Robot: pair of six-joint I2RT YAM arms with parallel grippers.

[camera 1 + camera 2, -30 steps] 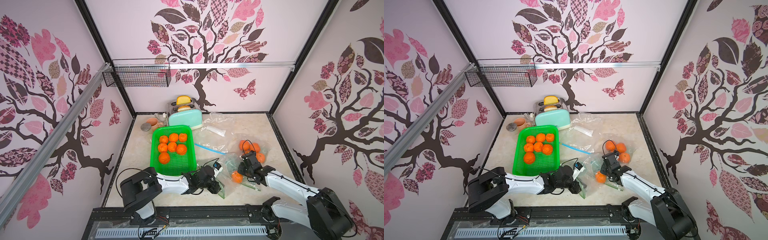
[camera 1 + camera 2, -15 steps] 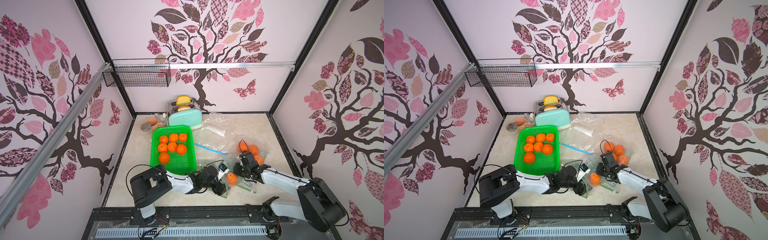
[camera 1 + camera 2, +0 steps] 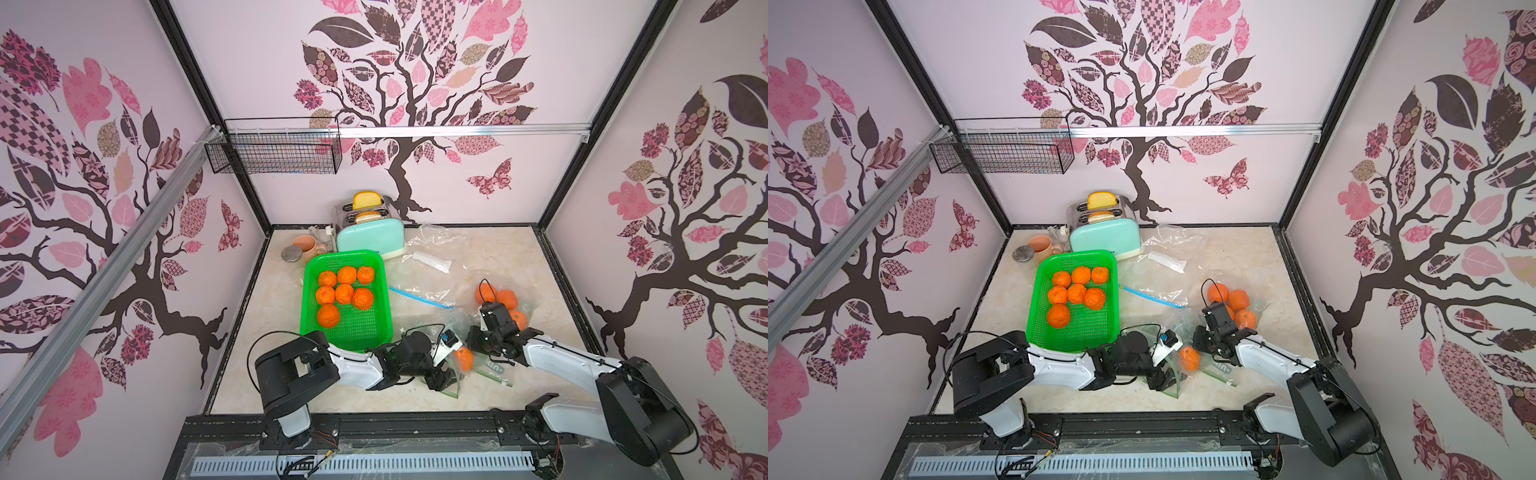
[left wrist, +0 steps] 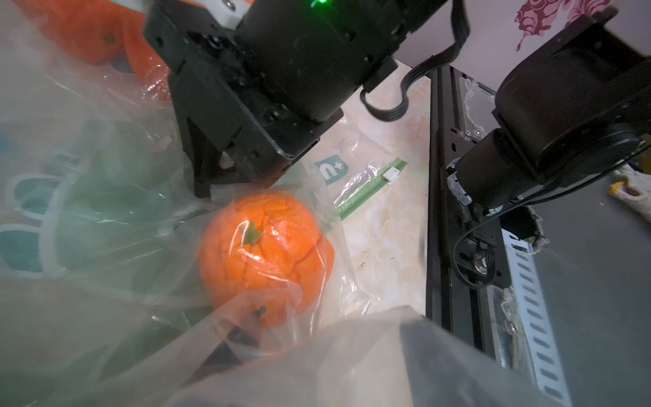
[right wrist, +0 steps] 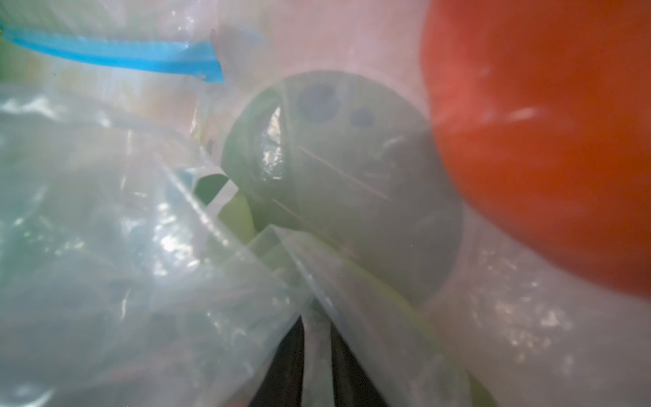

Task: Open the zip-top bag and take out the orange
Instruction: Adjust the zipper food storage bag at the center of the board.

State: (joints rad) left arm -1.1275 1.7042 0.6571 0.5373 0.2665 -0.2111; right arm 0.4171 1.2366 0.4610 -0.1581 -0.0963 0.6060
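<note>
The orange (image 3: 463, 359) lies inside the clear bag (image 4: 338, 282) at the front of the table (image 3: 490, 253), between the two grippers, and both top views show it. The green zip strip (image 4: 370, 186) of the bag, with its white slider (image 4: 391, 174), rests flat on the table just beside the orange. The right gripper (image 3: 474, 344) stands at the far side of the orange. In its wrist view the jaws are narrow and the film is gathered in the small gap between them. The left gripper (image 3: 448, 374) is at the near side, covered by the film, and its jaws stand apart. One dark finger (image 4: 239, 338) shows through the plastic with its tip at the edge of the orange, but whether it touches I cannot tell. Toward the left side stands a green basket (image 3: 376, 266) holding seven loose oranges (image 3: 344, 293). Some other oranges (image 3: 505, 299) lie behind the right arm.
</note>
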